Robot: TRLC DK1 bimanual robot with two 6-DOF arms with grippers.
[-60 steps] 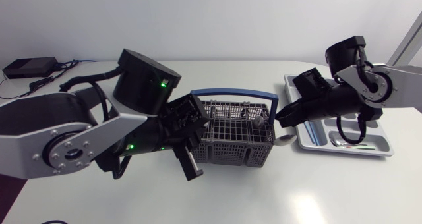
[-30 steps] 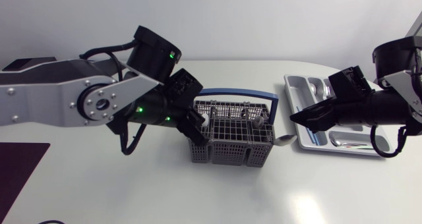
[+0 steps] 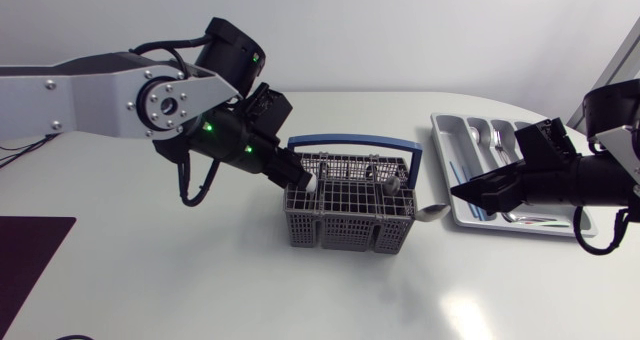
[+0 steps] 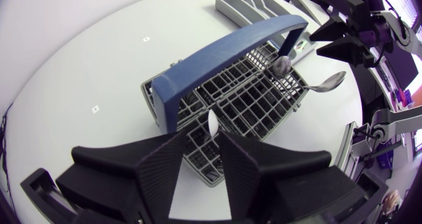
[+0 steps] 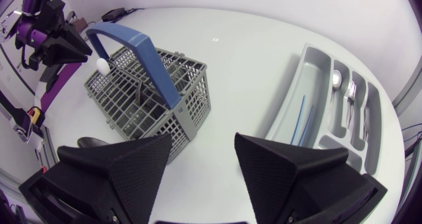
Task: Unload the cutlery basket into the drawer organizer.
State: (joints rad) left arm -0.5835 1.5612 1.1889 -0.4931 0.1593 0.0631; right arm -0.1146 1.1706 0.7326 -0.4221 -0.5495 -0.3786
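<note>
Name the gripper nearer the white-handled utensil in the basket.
Left. The left gripper is right at the white-handled utensil; the right gripper is past the basket, by the drawer organizer.

Left gripper [image 4: 201, 136] over the near end of the grey cutlery basket [image 4: 198, 95], fingers apart.
The black wedge fingers [image 4: 158, 174] point into the basket. A white utensil tip [image 4: 212, 124] stands up from a near compartment, right at the gap between the fingertips; can't tell whether it touches them. The blue handle [image 4: 227, 56] arches over the basket lengthwise. A metal spoon [image 4: 282, 66] stands bowl-up in a far compartment, and another metal spoon [image 4: 327, 84] leans out over the basket's far end. The right gripper [image 4: 333, 41] hangs beyond that spoon, fingers apart. The grey drawer organizer [image 4: 254, 3] sits farther back on the table.
</note>
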